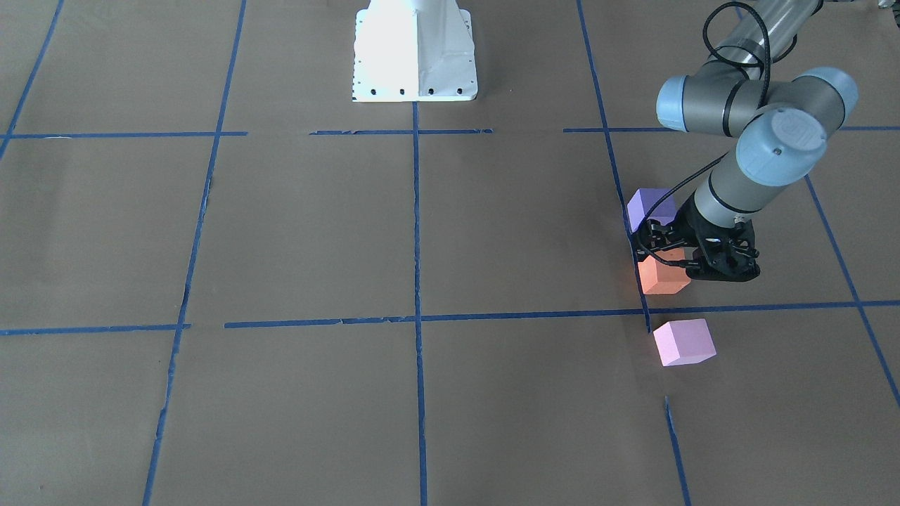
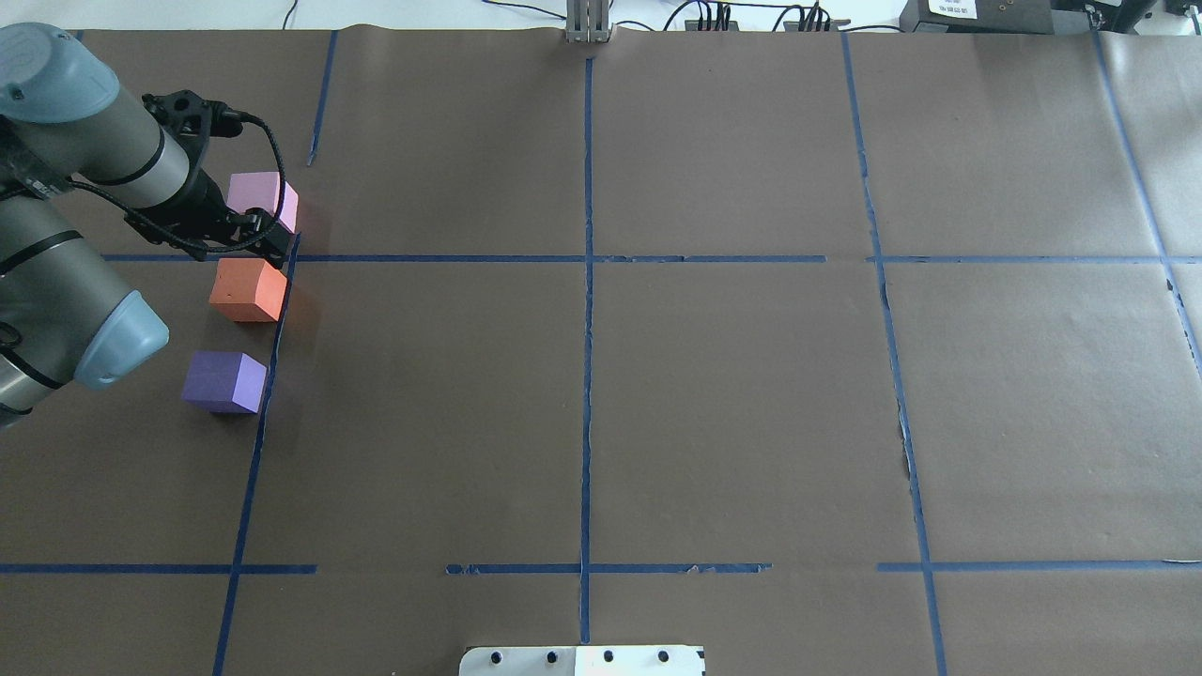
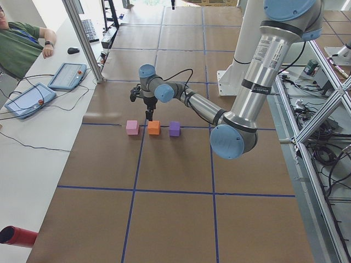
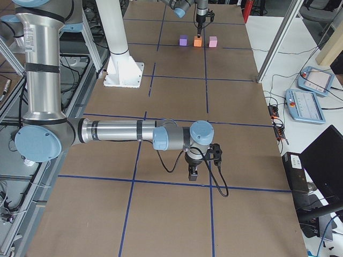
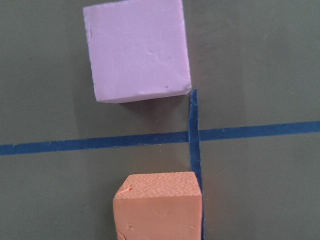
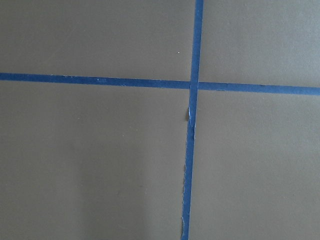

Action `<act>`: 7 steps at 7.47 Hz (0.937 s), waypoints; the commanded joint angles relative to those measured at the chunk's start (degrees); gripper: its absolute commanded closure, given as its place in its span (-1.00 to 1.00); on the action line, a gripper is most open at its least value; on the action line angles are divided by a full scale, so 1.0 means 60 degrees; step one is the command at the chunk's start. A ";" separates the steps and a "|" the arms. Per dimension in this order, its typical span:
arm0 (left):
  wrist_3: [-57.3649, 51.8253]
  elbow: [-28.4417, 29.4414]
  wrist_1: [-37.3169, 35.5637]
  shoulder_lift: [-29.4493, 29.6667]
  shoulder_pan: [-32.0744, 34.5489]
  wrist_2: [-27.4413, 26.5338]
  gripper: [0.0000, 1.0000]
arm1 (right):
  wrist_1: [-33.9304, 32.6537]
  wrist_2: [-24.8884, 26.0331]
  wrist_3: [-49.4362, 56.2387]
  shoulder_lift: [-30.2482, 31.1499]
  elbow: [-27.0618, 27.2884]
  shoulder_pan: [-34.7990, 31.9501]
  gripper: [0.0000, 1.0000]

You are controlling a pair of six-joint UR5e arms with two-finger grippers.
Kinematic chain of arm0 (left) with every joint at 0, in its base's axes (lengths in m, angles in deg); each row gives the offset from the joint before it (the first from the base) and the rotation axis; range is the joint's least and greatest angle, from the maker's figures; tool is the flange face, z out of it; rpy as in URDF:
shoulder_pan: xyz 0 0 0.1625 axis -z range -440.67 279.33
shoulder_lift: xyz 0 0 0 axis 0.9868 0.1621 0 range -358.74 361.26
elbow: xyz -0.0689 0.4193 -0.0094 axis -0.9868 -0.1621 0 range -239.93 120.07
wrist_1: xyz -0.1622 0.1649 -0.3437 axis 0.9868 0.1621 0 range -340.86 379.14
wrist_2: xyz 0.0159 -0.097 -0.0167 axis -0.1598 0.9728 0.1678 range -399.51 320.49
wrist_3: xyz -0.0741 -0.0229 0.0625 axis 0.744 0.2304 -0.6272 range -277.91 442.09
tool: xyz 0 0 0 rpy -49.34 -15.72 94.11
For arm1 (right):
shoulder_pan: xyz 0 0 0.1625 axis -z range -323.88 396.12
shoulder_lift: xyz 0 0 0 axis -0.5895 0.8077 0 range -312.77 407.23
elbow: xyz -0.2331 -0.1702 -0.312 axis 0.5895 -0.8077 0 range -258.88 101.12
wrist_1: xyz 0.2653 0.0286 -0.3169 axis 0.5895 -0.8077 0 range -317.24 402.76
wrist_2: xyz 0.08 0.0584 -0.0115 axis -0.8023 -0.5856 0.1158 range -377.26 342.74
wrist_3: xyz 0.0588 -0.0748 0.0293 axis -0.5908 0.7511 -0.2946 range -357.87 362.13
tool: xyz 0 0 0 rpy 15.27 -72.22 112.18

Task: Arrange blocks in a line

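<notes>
Three cubes stand in a row beside a blue tape line: purple block [image 2: 223, 380] nearest the robot, orange block [image 2: 246, 291] in the middle, pink block [image 2: 258, 195] farthest. They also show in the front view: purple [image 1: 648, 207], orange [image 1: 664, 279], pink [image 1: 683, 342]. My left gripper [image 2: 272, 242] [image 1: 650, 242] hovers just above the orange block's far edge, pointing down. It looks open and empty. The left wrist view shows the pink block [image 5: 136, 50] and orange block [image 5: 157, 207] apart, with no fingers in it. My right gripper [image 4: 193, 174] hangs far from the blocks; it is empty, but I cannot tell whether it is open.
The white robot base [image 1: 415, 49] stands at the table's middle edge. Blue tape lines [image 2: 587, 282] grid the brown table. A person [image 3: 16, 44] and tablets [image 3: 66, 75] are at a side table beyond the blocks' end.
</notes>
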 commanded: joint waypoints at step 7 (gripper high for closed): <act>-0.9264 -0.0045 -0.1781 -0.2481 0.5189 0.1208 -1.00 | 0.0000 0.0002 0.0000 0.0000 -0.0011 -0.0004 -1.00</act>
